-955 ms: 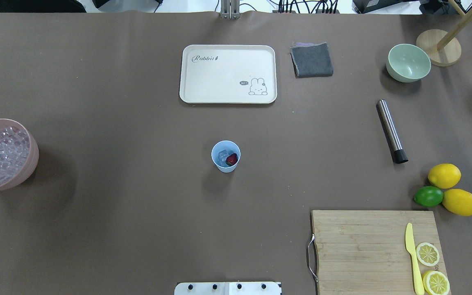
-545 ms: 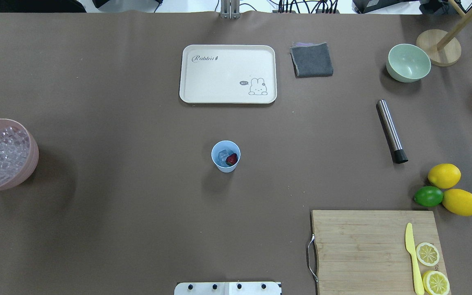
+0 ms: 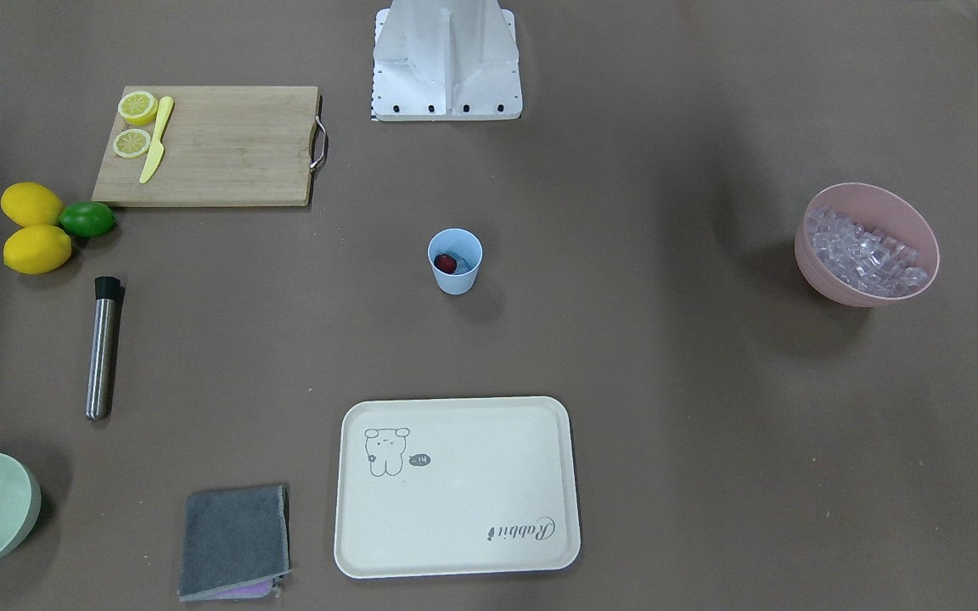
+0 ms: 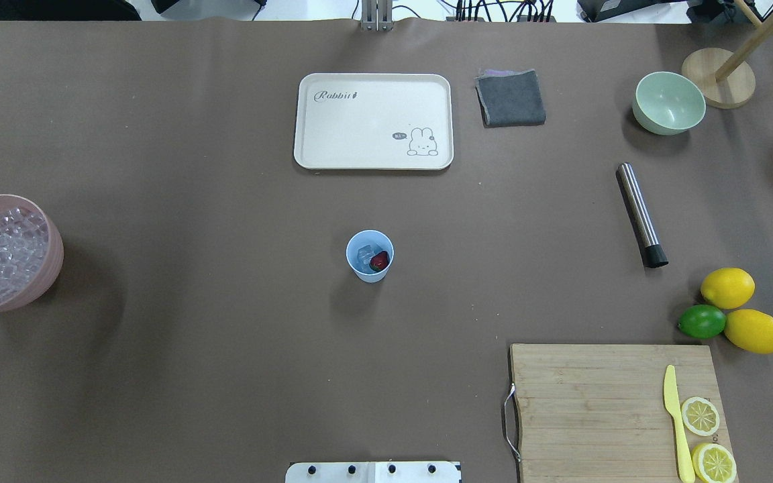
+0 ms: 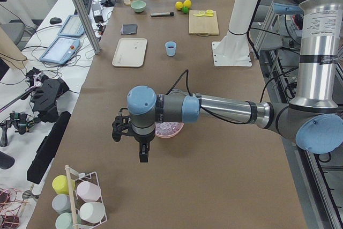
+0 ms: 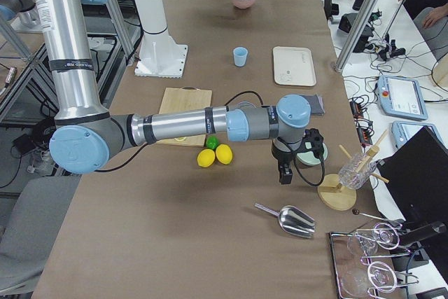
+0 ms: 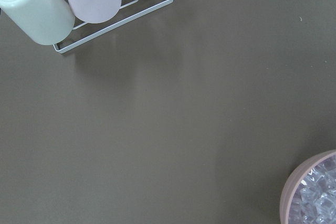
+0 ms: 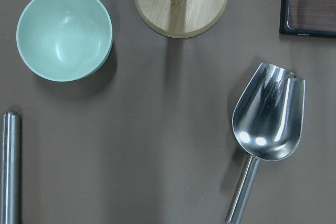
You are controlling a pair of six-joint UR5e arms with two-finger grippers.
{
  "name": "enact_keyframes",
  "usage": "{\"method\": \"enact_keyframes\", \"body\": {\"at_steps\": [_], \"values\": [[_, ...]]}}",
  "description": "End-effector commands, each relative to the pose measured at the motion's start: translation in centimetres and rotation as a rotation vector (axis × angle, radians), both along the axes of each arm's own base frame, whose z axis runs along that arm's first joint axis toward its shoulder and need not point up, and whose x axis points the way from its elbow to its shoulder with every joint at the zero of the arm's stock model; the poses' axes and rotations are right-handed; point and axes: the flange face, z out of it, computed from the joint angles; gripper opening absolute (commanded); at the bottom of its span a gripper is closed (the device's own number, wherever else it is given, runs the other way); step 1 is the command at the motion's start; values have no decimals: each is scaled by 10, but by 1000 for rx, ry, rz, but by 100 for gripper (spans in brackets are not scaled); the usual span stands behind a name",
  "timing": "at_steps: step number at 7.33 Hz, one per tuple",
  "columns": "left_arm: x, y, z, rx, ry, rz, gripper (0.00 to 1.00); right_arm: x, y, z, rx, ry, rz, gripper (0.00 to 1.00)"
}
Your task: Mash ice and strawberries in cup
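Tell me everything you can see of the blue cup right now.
The cup is a small light-blue tumbler, plastic by its look, tapered, no handle. It stands upright and open on the brown table, between the robot's base and the cream tray. Inside lie a red strawberry and clear ice. Nothing else touches it.

The brown-covered table [image 4: 158, 376] carries the light-blue cup [image 4: 370, 276] at centre frame, a cream tray [image 4: 359, 124] and grey cloth [image 4: 510, 98] above it, and a mint-green bowl [image 4: 668, 106] upper right. On the right are a steel muddler [image 4: 638, 211], lemons [image 4: 727, 288], a lime [image 4: 702, 321] and a cutting board [image 4: 588, 402]. A pink bowl [image 4: 55, 263] is at the left edge.
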Motion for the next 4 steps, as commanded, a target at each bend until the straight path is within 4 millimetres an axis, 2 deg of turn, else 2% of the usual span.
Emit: {"method": "enact_keyframes", "body": {"at_steps": [1, 4], "values": [[1, 0, 2, -1, -2, 5, 97, 4, 7, 11, -6, 8, -7, 100], [1, 0, 2, -4, -2, 4, 97, 7, 13, 16, -12, 9, -5, 100]]}}
